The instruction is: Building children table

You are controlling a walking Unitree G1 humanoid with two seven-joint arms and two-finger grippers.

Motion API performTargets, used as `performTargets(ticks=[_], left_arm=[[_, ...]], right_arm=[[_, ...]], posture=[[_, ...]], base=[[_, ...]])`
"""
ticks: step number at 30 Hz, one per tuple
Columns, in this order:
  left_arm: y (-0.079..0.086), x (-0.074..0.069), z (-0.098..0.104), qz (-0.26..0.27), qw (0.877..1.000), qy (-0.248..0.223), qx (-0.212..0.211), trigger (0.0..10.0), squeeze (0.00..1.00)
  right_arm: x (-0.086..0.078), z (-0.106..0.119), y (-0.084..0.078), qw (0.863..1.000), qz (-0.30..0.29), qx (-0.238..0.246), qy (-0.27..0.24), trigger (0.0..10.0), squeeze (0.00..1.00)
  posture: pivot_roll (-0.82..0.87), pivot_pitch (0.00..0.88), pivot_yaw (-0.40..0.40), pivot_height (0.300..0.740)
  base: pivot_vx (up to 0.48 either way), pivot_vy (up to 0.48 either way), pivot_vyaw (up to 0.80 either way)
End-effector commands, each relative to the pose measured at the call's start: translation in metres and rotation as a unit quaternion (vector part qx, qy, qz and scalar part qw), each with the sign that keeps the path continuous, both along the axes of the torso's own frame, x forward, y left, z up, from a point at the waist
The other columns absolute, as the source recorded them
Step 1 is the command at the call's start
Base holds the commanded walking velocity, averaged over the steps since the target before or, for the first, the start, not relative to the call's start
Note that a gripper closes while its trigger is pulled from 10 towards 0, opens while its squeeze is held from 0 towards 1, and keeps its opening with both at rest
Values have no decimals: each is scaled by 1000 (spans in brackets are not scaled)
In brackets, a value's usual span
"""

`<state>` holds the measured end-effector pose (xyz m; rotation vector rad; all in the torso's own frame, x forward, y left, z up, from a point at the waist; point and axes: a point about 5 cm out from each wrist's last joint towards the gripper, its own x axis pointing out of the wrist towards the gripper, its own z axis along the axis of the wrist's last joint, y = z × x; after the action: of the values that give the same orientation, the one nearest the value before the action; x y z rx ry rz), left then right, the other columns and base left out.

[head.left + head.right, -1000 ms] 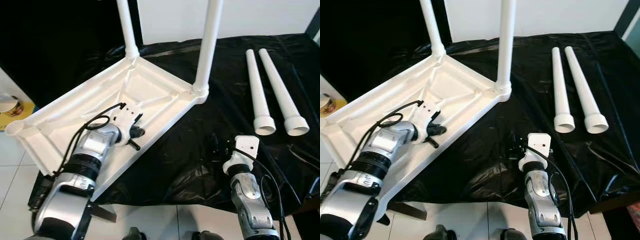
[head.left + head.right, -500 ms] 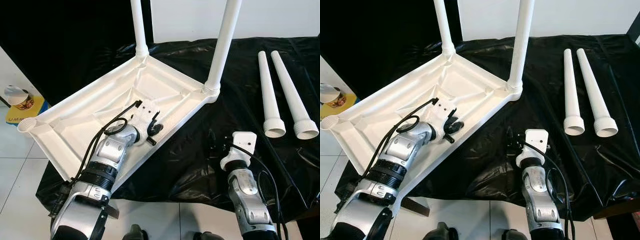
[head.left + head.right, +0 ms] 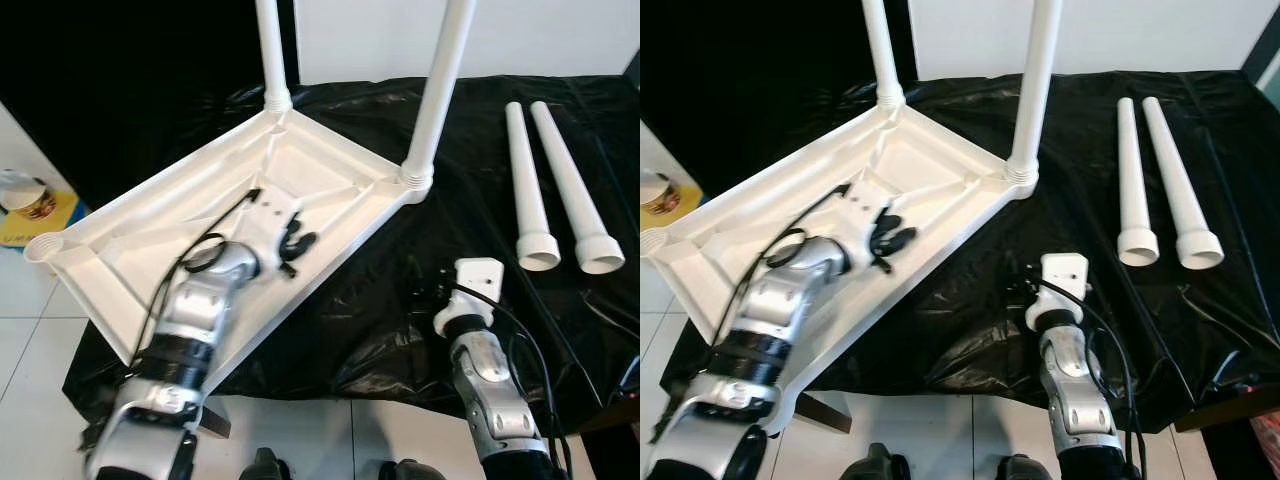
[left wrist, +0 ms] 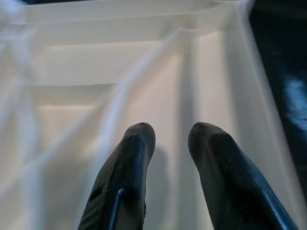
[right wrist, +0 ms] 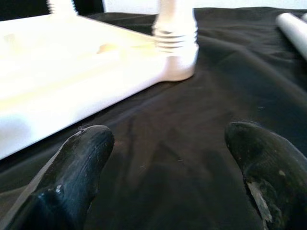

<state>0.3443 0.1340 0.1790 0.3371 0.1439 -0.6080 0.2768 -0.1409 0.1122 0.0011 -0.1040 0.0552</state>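
The bench (image 3: 380,320), draped in black sheeting, carries the upturned white tabletop (image 3: 150,230), two legs already standing from its far corners. The left gripper (image 3: 292,243) hovers inside the ribbed underside, jaws a little apart and holding nothing. The right gripper (image 5: 168,158) sits over the sheeting just beside the tabletop's near edge, jaws spread wide; its wrist view shows the threaded leg socket (image 5: 176,36) up close. Two loose legs (image 3: 555,185) lie side by side to the right.

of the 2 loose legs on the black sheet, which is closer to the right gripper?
The inner loose leg, the one lying nearer the upturned tabletop. Its flared end points toward the right gripper; the outer loose leg lies parallel beyond it.
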Motion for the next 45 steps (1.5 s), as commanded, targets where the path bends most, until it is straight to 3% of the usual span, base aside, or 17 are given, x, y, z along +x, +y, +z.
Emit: performTargets(ticks=[1,5,6,9,15,19,23,29,38,45], left_arm=[[10,-1,-3,42,999,-10,12,10000,0],[35,-6,-1,74,996,-26,45,10000,0],[35,-6,-1,74,996,-26,45,10000,0],[56,-10,-1,104,990,-36,89,10000,0],[69,-14,-3,116,984,-40,127,10000,0],[90,-20,0,144,975,-45,163,10000,0],[101,-24,-1,153,968,-42,194,10000,0],[101,-28,-4,141,966,-36,213,10000,0],[66,-44,-23,29,973,-6,229,10000,0],[48,-51,-30,-18,972,2,236,10000,0]], right_arm=[[1,-4,3,1000,9,1,12,10000,0],[3,-4,4,1000,18,-1,10,10000,0],[3,-4,4,1000,18,-1,10,10000,0],[4,-4,3,1000,20,-1,11,10000,0],[5,-4,5,1000,24,-2,11,10000,0],[6,-4,5,1000,25,-1,10,10000,0],[6,-4,5,1000,24,1,10,10000,0],[5,-5,6,1000,24,2,11,10000,0],[3,-8,8,1000,25,6,15,10000,0],[0,-10,11,999,27,11,20,10000,0]], posture=[[56,75,-12,740],[60,66,-18,740],[60,66,-18,740],[62,61,-21,740],[64,59,-23,740],[67,63,-22,740],[70,66,-22,740],[72,67,-21,740],[77,75,-9,740],[78,77,0,740]], base=[[0,0,0],[0,0,0],[0,0,0],[0,0,0],[0,0,0],[0,0,0],[0,0,0],[0,0,0],[0,0,0],[0,0,0]])
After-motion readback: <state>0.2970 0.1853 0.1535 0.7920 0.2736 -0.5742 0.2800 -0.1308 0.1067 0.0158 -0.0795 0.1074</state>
